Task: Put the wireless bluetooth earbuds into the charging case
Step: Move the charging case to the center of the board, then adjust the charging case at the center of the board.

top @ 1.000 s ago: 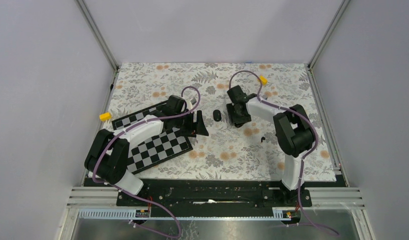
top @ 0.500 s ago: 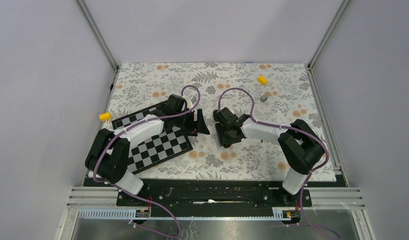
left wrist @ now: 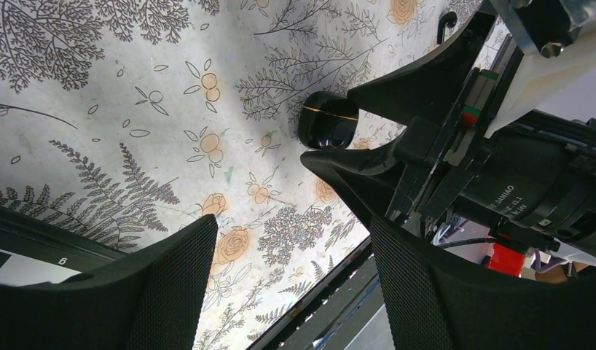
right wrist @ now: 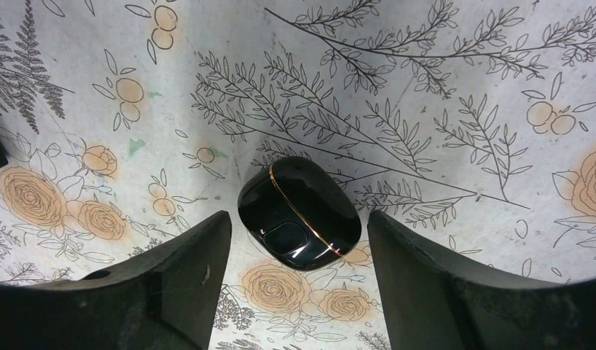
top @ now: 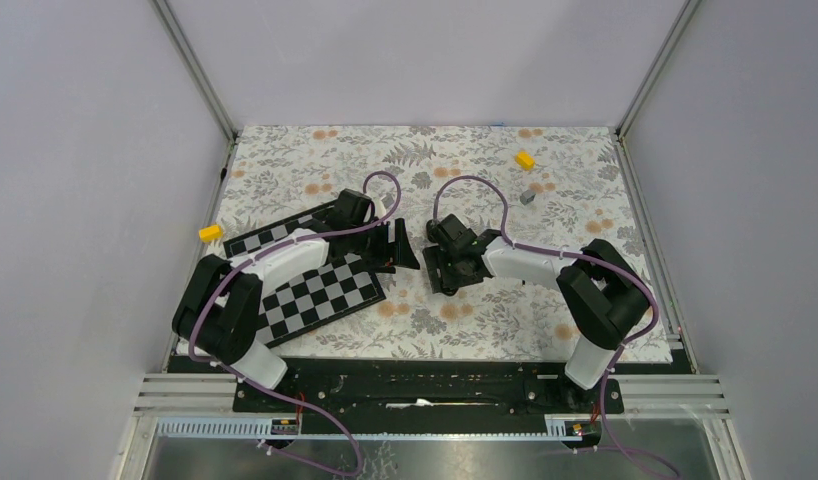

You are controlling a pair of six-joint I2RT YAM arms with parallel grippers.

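Right gripper (right wrist: 297, 219) is low over the floral worktop (right wrist: 441, 80), jaws wide open and gripping nothing. Charging case (right wrist: 299, 211) lies between its fingers, not clamped. The case is black with a gold seam, looks closed, and sits near worktop centre. Left gripper (left wrist: 290, 222) is also open and empty, just left of the case, beside the checkerboard (top: 320, 292).

Charging case (left wrist: 324, 120) partly hidden behind right gripper (top: 445, 272) finger in left wrist view, lost under it from above, small grey object (top: 526, 197) too small to identify, left gripper (left wrist: 289, 222) finger bases cut by bottom edge.
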